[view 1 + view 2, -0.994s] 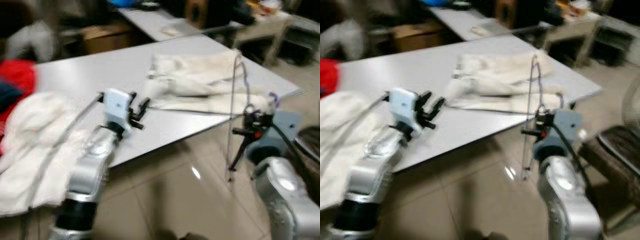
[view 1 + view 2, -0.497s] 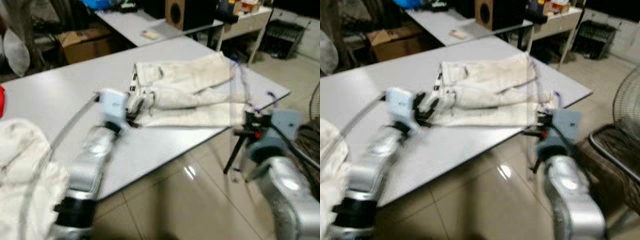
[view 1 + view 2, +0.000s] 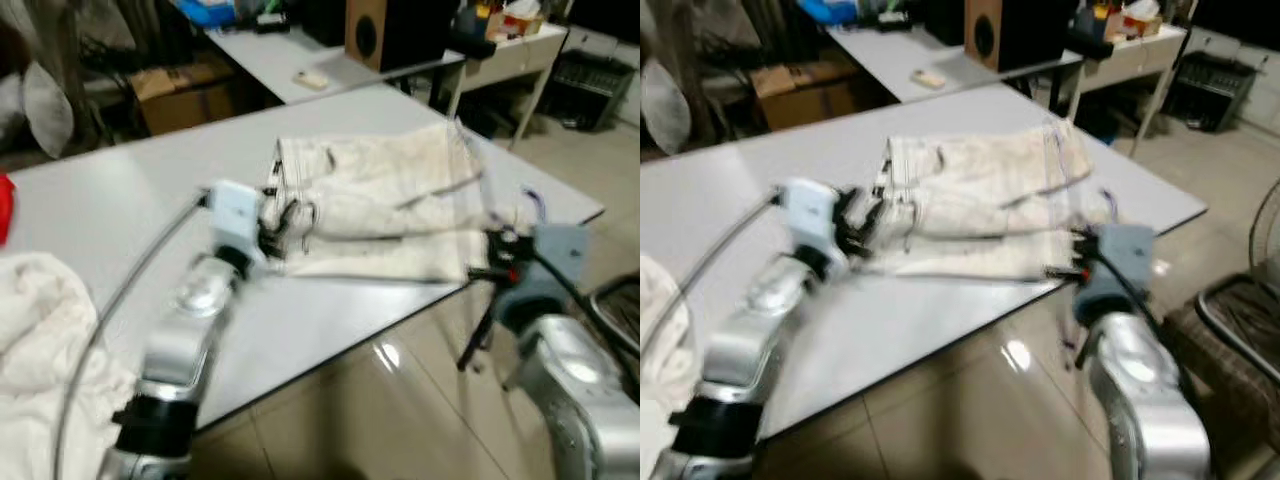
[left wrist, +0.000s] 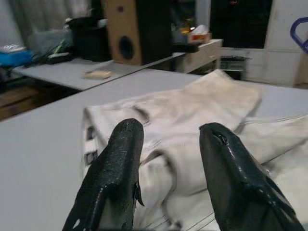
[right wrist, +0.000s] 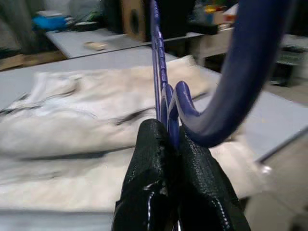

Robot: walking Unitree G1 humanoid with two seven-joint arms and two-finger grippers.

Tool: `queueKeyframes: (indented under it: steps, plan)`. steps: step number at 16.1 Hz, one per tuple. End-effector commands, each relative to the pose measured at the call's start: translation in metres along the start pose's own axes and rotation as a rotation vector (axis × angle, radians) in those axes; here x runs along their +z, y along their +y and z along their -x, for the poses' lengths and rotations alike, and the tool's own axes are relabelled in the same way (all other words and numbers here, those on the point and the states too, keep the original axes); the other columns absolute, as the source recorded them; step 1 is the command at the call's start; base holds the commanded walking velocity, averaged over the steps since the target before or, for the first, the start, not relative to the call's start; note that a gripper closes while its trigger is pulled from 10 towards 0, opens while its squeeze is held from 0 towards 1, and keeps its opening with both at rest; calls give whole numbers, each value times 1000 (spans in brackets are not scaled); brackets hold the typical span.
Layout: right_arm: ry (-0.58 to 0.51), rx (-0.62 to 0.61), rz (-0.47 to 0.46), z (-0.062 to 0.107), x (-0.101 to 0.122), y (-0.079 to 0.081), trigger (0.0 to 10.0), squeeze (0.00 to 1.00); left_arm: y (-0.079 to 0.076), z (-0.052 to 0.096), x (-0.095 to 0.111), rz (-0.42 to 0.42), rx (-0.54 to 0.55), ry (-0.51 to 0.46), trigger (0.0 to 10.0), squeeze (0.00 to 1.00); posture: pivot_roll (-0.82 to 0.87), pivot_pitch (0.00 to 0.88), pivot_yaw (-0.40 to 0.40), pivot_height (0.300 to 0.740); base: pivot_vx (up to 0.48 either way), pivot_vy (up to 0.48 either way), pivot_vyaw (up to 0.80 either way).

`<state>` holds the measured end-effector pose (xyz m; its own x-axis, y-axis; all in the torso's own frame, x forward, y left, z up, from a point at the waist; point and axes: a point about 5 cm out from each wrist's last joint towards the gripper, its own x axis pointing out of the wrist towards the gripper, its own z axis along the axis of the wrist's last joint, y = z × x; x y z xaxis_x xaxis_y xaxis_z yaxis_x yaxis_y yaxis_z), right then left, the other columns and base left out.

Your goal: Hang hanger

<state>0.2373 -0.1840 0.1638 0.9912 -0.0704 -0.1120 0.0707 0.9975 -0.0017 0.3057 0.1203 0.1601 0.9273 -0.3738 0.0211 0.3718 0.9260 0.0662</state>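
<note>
Left hand [image 3: 285, 222] sits at centre-left of the left eye view, at the end of a silver arm that rises from the lower left of the frame; its two black fingers [image 4: 115, 178] are spread apart with nothing between them, stretched low over the near edge of a pair of cream trousers [image 3: 385, 195]. At the far left of that frame, a heap of white cloth [image 3: 40, 320] lies on the grey table [image 3: 120, 210], with a sliver of something red [image 3: 4, 205] above it at the frame edge. The trousers are spread flat across the middle of the table, waistband end toward the left hand, reaching nearly to the table's right-hand corner. In the upper part of the frame stand a second grey table [image 3: 270, 55], a cardboard box [image 3: 185, 90] and a wooden speaker [image 3: 368, 30]. Further right, the right hand [image 5: 168, 144] is held just off the table's right corner, above the shiny tiled floor [image 3: 380, 420]; its fingers are pressed together, pinching the blue hanger [image 5: 163, 91] at the neck where the wire twists below the hook. The hanger's thin frame stands up from the hand, faint and blurred in the head views, in front of the trousers' right end
</note>
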Motion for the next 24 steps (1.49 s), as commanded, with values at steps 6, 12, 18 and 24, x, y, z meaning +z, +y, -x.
queueKeyframes:
  steps: [6,12,18,24]
  plan:
    - [-27,22,47,0,3,3,10000,0,7,0,0,-25,10,5,10000,0,-110,0,18,740,304,0,0]
    - [-22,7,44,-1,1,0,10000,0,5,1,-1,-25,-3,7,10000,0,-105,0,8,740,301,0,0]
    - [10,8,50,-1,-4,0,10000,0,6,1,-6,-46,-2,34,10000,0,-108,0,9,740,304,0,0]
    - [64,-22,70,0,-10,-10,10000,0,10,0,-40,-35,40,245,10000,0,-116,0,12,740,0,0,0]
